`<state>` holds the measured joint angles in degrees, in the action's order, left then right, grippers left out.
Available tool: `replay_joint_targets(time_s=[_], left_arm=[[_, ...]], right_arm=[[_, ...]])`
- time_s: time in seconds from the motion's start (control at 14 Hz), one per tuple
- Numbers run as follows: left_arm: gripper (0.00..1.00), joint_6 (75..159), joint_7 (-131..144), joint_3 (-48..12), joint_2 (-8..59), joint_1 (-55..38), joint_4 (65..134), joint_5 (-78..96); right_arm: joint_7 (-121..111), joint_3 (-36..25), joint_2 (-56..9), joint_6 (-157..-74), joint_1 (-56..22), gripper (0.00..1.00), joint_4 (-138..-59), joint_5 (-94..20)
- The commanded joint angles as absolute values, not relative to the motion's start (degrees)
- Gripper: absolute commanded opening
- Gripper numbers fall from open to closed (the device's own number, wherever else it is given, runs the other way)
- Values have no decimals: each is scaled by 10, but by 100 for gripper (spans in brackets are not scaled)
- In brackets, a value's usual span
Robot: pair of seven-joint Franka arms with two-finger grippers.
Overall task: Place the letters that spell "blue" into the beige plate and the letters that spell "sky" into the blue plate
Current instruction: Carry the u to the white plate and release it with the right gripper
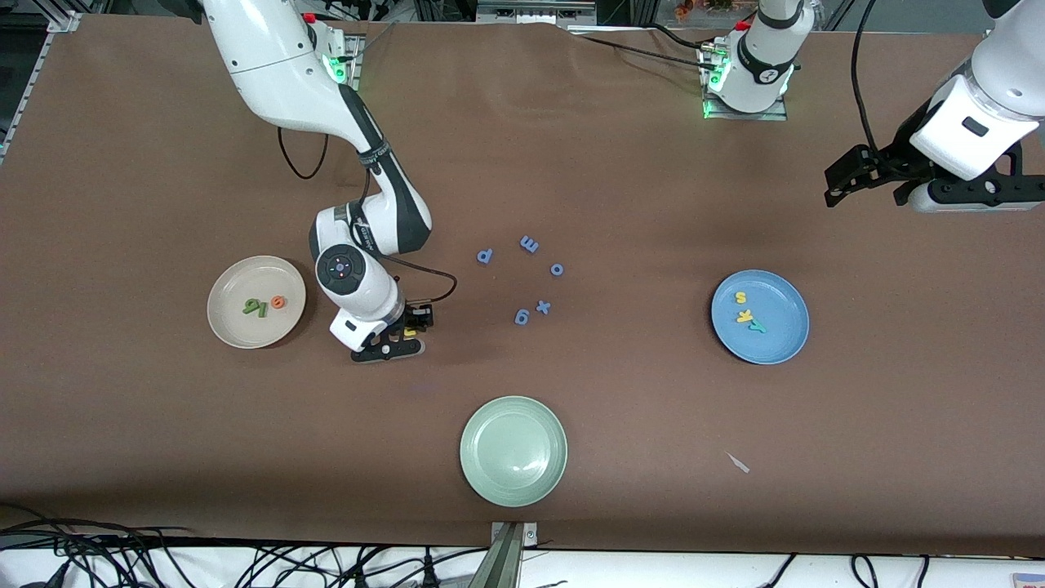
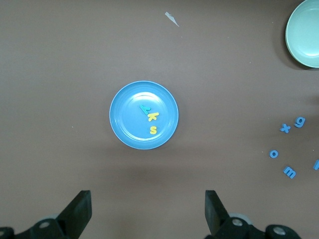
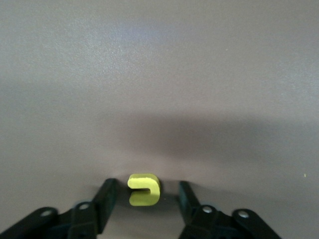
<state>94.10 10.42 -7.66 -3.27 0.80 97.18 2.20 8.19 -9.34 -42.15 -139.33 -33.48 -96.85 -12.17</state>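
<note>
The yellow u (image 3: 144, 189) lies flat on the table between the fingers of my right gripper (image 3: 147, 185), which is open with a gap on each side of the letter. In the front view this gripper (image 1: 411, 331) is low at the table beside the beige plate (image 1: 224, 322), which holds two green letters (image 1: 255, 308) and the orange e (image 1: 278, 302). The blue plate (image 1: 784, 343) holds the yellow s (image 1: 740, 297), the yellow k (image 1: 744, 316) and the teal y (image 1: 758, 327). My left gripper (image 1: 845, 181) waits open and empty, high over bare table, looking down on the blue plate (image 2: 124, 119).
Blue letters p (image 1: 485, 256), m (image 1: 529, 243), o (image 1: 557, 269), x (image 1: 543, 307) and g (image 1: 522, 317) lie mid-table. A pale green plate (image 1: 513, 451) sits nearer the front camera. A small pale scrap (image 1: 739, 463) lies beside it toward the left arm's end.
</note>
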Motion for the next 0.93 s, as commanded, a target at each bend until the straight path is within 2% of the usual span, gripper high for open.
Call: replay_joint_targets(time_s=[0.0, 0.57, 0.86], left_arm=[[100, 933, 101, -79, -34, 9, 968, 9], [100, 933, 99, -79, -33, 9, 969, 9], [100, 933, 100, -79, -33, 9, 969, 9]], right_arm=[[86, -94, -420, -1401, -341, 44, -977, -132], [91, -94, -415, -1395, -337, 29, -969, -132], [83, -100, -394, -1331, -319, 24, -954, -131]])
